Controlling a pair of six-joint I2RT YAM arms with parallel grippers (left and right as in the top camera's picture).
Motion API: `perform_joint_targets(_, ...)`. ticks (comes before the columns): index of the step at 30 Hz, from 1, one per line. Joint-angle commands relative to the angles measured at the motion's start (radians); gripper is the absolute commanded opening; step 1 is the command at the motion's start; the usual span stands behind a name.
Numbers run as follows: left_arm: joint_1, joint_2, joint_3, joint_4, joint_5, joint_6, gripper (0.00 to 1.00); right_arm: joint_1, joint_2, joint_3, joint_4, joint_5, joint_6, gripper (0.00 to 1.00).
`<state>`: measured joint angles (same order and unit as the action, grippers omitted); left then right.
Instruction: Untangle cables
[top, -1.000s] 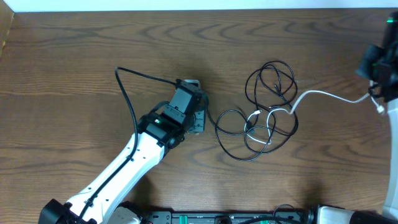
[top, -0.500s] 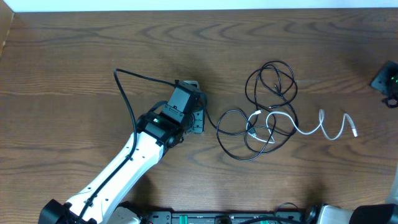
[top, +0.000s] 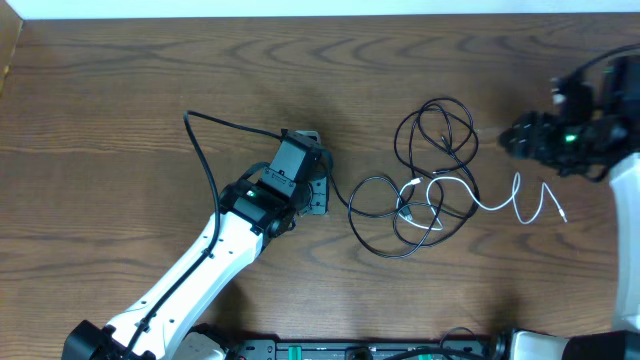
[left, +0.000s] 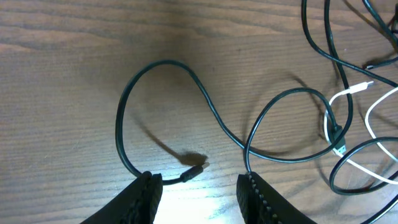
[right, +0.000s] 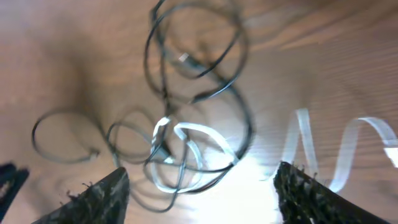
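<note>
A tangle of cables (top: 425, 190) lies right of the table's centre. Black cable (top: 440, 101) forms several loops, and white cable (top: 520, 200) runs out of the knot to the right in a loose wavy tail, its end free on the wood. My left gripper (top: 322, 192) is open just left of the tangle. In the left wrist view a black plug end (left: 196, 171) lies just ahead of my left gripper (left: 199, 199). My right gripper (top: 512, 138) hovers open, above and right of the tangle. The right wrist view is blurred, with the tangle (right: 168, 140) ahead of my right gripper (right: 202, 199).
The left arm's own thick black cord (top: 205, 160) arches over the wood left of the gripper. A pale strip (top: 300, 10) marks the table's far edge. Dark base hardware (top: 350, 350) lines the near edge.
My right gripper has opened and let go of the white cable's end, which dropped into a wavy line. The right arm then swung back in towards the tangle. My left gripper opened without moving.
</note>
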<state>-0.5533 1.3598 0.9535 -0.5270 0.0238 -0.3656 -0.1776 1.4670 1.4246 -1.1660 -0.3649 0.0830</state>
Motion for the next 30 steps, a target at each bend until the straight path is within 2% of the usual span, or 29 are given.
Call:
perform_joint_targets(1, 0.003, 0.004, 0.003, -0.004, 0.005, -0.002, 0.44, 0.065, 0.011, -0.08, 0.014, 0.019, 0.119, 0.7)
perform_joint_targets(4, 0.003, 0.004, 0.003, -0.004, 0.018, -0.002, 0.44, 0.12, 0.011, -0.178, 0.077, 0.076, 0.325, 0.71)
perform_joint_targets(12, 0.003, 0.004, 0.003, -0.01, 0.018, -0.002, 0.44, 0.235, 0.011, -0.415, 0.367, 0.146, 0.681, 0.7)
perform_joint_targets(13, 0.003, 0.004, 0.003, -0.011, 0.018, -0.002, 0.44, 0.248, 0.011, -0.435, 0.396, 0.167, 0.717, 0.71)
perform_joint_targets(16, 0.003, 0.004, 0.003, -0.011, 0.018, -0.002, 0.44, 0.284, 0.011, -0.491, 0.503, 0.227, 0.803, 0.83)
perform_joint_targets(22, 0.003, 0.004, 0.003, -0.011, 0.021, -0.006, 0.44, 0.33, 0.011, -0.563, 0.607, 0.321, 0.953, 0.74)
perform_joint_targets(26, 0.003, 0.004, 0.003, -0.011, 0.021, -0.006, 0.44, 0.357, 0.011, -0.601, 0.631, 0.4, 1.077, 0.73)
perform_joint_targets(28, 0.003, 0.004, 0.003, -0.011, 0.022, -0.006, 0.44, 0.367, 0.011, -0.616, 0.671, 0.417, 1.081, 0.63)
perform_joint_targets(30, 0.003, 0.004, 0.003, -0.012, 0.022, -0.006, 0.44, 0.375, 0.011, -0.624, 0.702, 0.434, 1.081, 0.59)
